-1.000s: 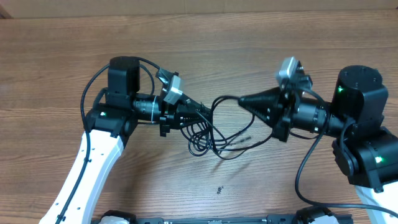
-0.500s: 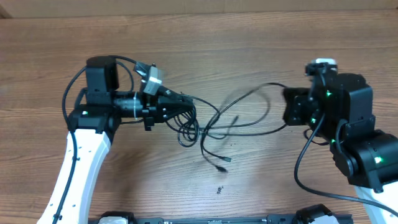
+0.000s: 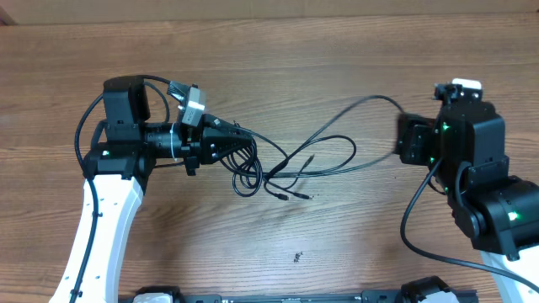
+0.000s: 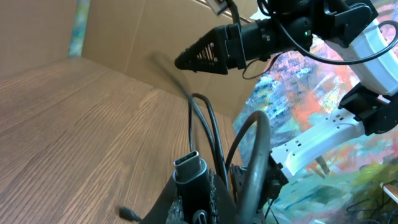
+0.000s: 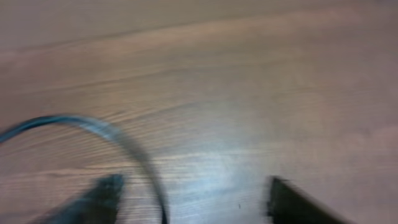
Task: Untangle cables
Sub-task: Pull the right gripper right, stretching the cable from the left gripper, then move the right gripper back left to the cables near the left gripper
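Note:
Several thin black cables (image 3: 312, 160) hang stretched above the middle of the table, with small plug ends (image 3: 295, 196) near the front. My left gripper (image 3: 251, 145) is shut on a bundle of them; in the left wrist view a silver-tipped plug (image 4: 189, 168) sticks up from between its pads, with loops of cable (image 4: 252, 149) beside it. One long cable (image 3: 370, 99) arcs right toward my right gripper (image 3: 402, 141). In the right wrist view that gripper (image 5: 193, 202) is open, fingers (image 5: 93, 199) wide apart, and a blurred cable (image 5: 140, 162) passes between them ungripped.
The wood-grain table (image 3: 278, 50) stretches behind and in front of both arms. A small dark speck (image 3: 297, 257) lies near the front edge. Thick black arm cables (image 3: 413, 227) hang by the right arm, which also shows in the left wrist view.
My right gripper has opened, let go of the cable and drawn back to the right. The left arm has pulled left with its bundle, and the cables have spread out flatter.

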### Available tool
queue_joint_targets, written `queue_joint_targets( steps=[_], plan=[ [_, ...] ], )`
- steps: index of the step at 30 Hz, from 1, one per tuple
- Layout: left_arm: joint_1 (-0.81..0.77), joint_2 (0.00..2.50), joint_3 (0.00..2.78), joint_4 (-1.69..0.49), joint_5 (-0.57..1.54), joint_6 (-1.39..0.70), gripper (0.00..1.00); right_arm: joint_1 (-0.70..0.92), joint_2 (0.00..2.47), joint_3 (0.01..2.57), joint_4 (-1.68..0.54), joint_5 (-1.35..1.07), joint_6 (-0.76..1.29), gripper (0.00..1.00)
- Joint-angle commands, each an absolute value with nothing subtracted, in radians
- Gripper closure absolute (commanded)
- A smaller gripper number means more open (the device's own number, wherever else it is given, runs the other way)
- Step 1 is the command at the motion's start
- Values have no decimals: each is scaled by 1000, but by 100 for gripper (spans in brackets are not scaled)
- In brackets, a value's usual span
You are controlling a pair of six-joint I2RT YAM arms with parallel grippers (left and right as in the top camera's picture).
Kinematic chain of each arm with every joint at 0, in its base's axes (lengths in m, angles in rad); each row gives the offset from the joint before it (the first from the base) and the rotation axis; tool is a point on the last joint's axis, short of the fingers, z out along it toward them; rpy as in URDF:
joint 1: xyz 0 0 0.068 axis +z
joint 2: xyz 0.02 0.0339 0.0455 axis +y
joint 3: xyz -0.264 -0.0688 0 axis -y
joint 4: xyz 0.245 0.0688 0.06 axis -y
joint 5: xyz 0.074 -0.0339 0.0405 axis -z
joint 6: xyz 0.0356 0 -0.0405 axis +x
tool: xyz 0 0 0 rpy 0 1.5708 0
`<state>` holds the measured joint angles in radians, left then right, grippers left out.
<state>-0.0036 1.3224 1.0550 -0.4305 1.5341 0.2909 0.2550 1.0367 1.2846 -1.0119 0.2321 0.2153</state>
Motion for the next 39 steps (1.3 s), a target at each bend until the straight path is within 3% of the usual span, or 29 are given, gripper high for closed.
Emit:
queue_joint_targets(
  steps=[1, 6, 8, 9, 11, 23, 39],
  plan=[
    [7, 1304, 1054, -431, 1572, 284, 96, 252, 1023, 1315, -976, 72, 27, 11],
    [7, 1304, 1054, -431, 1571, 284, 96, 252, 1023, 1315, -989, -137, -223, 8],
    [7, 1304, 1054, -431, 1571, 284, 96, 252, 1023, 1315, -1021, -251, -371, 8],
    [7, 1304, 1054, -431, 1573, 283, 96, 252, 1031, 1315, -1081, -344, -542, 8],
    [6, 1304, 1054, -431, 1573, 272, 96, 252, 1044, 1315, -1102, -355, -593, 8],
    [6, 1304, 1054, -431, 1581, 139, 96, 276, 1202, 1315, -1086, -646, -772, 12],
    [-110, 1304, 1055, -381, 1580, 21, 96, 397, 1271, 1315, -947, -653, -821, 12]
  ],
)
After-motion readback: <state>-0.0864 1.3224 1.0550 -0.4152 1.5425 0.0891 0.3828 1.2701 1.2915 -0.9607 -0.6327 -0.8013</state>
